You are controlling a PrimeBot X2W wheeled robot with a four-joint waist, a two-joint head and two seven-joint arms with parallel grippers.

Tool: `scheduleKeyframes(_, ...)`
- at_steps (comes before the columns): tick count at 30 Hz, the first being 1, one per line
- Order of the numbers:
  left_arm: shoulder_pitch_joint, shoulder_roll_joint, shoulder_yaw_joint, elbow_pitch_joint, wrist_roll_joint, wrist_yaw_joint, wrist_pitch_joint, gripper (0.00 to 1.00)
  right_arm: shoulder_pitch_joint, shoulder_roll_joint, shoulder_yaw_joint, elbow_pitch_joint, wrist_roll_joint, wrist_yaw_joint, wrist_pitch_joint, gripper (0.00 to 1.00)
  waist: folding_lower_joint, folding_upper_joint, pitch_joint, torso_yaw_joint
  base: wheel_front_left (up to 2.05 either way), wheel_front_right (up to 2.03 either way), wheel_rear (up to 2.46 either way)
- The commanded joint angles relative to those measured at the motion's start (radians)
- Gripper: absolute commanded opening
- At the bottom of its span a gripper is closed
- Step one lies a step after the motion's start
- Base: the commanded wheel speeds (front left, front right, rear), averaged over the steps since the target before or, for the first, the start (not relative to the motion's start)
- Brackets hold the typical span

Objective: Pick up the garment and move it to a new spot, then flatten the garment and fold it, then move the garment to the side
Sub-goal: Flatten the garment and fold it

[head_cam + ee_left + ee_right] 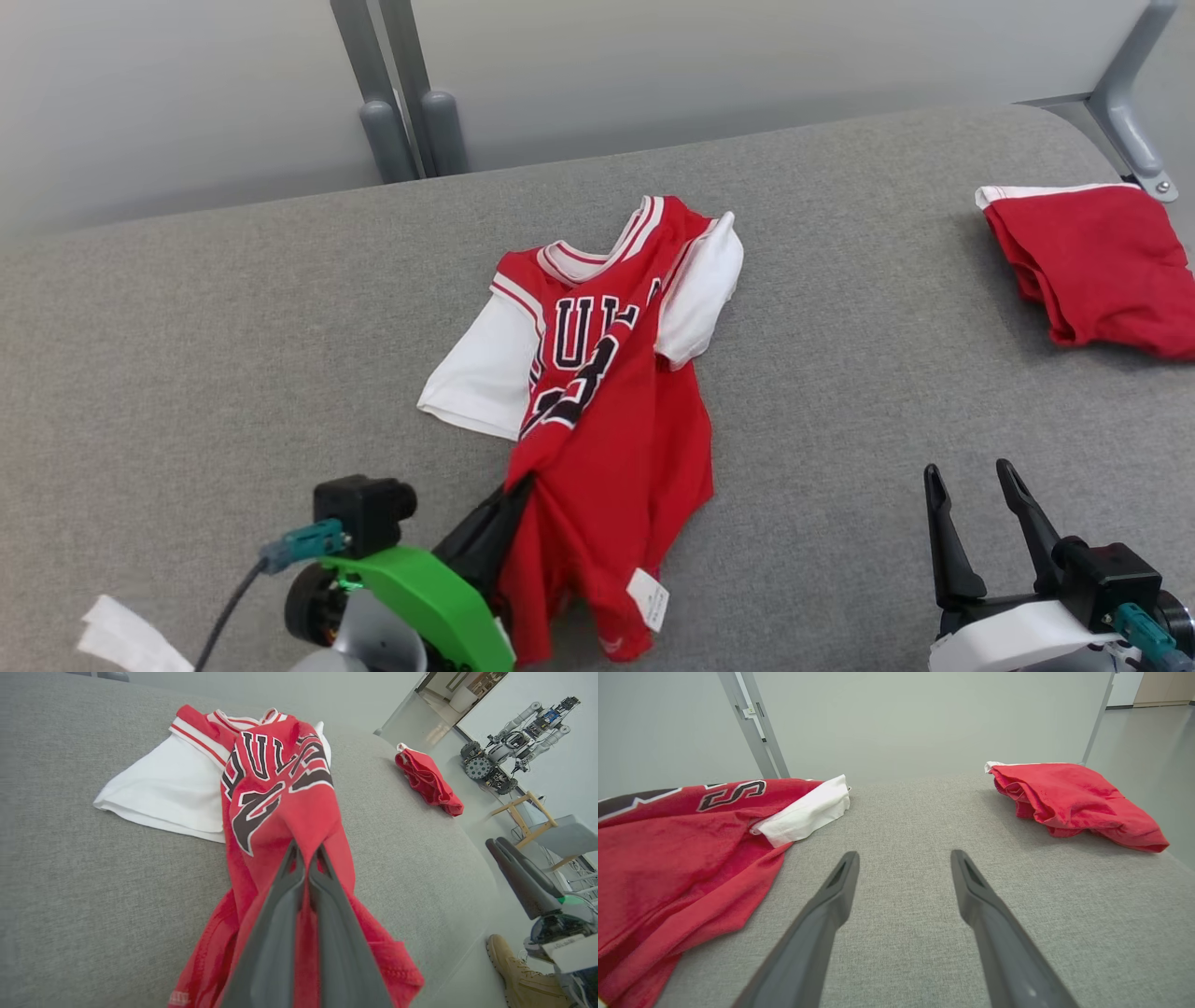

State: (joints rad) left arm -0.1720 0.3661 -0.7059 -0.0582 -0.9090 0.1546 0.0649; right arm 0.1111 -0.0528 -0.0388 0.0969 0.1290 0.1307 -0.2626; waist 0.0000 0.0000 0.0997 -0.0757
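Observation:
The garment point(611, 401) is a red jersey with white sleeves and dark lettering, lying crumpled on the grey table point(233, 355) near its middle. My left gripper point(518, 490) is shut on a raised fold of the garment's left lower part; in the left wrist view the fingers point(275, 933) pinch red cloth of the garment point(280, 793) between them. My right gripper point(973, 478) stands open at the lower right, apart from the garment, with nothing between its fingers. In the right wrist view the right gripper point(903, 858) points over bare table, the garment point(682, 858) to its left.
A second red cloth point(1097, 266) lies bunched at the table's far right edge. Grey metal posts point(401, 103) stand behind the table. White paper point(126, 635) sits at the lower left. The left wrist view shows a person's tan boot point(523, 970) on the floor and another robot point(509, 742) far off.

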Motion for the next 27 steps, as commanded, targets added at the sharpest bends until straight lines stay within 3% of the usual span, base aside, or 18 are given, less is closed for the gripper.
scheduleKeyframes(1,0.014,0.040,0.028,-0.011,-0.010,0.013,0.008,0.00,0.005,-0.001,0.002,0.000,0.003,0.000,-0.003,1.00,0.0000,0.0000,0.001,0.001,0.00,0.00,0.00)
scheduleKeyframes(6,-0.021,0.116,0.084,0.054,-0.053,0.008,0.060,0.00,-0.002,-0.003,0.006,-0.001,0.005,0.000,-0.003,1.00,0.0000,0.0000,0.011,0.007,0.00,0.00,0.00)
scheduleKeyframes(11,-0.127,0.154,0.121,0.240,-0.041,-0.020,0.074,0.00,-0.016,-0.012,0.010,-0.001,0.002,0.000,-0.003,1.00,0.0000,0.0000,0.020,0.007,0.00,0.00,0.00)
scheduleKeyframes(12,-0.146,0.155,0.127,0.275,-0.036,-0.022,0.069,0.07,-0.017,-0.014,0.010,-0.001,0.002,0.000,-0.003,1.00,0.0000,0.0000,0.020,0.007,0.00,0.00,0.00)
scheduleKeyframes(13,-0.171,0.156,0.138,0.318,-0.023,-0.015,0.051,0.39,-0.017,-0.015,0.010,-0.001,0.001,0.000,-0.003,1.00,0.0000,0.0000,0.021,0.007,0.00,0.00,0.00)
scheduleKeyframes(14,-0.189,0.157,0.145,0.353,-0.010,-0.007,0.034,1.00,-0.017,-0.015,0.011,0.000,0.001,0.000,-0.003,1.00,0.0000,0.0000,0.021,0.007,0.00,0.00,0.00)
scheduleKeyframes(21,-0.173,0.155,0.185,0.489,0.031,0.074,-0.085,1.00,0.010,-0.012,0.007,0.001,0.003,0.000,-0.003,1.00,0.0000,0.0000,0.008,0.005,0.00,0.00,0.00)
scheduleKeyframes(23,-0.132,0.155,0.198,0.461,0.033,0.115,-0.113,1.00,0.016,-0.011,0.001,-0.005,0.005,0.000,-0.003,1.00,0.0000,0.0000,0.006,0.009,0.00,0.00,0.00)
scheduleKeyframes(27,-0.029,0.089,0.192,0.320,0.002,0.171,-0.135,1.00,0.034,-0.010,-0.015,-0.011,0.006,0.000,-0.003,1.00,0.0000,0.0000,0.003,0.033,0.00,0.00,0.00)
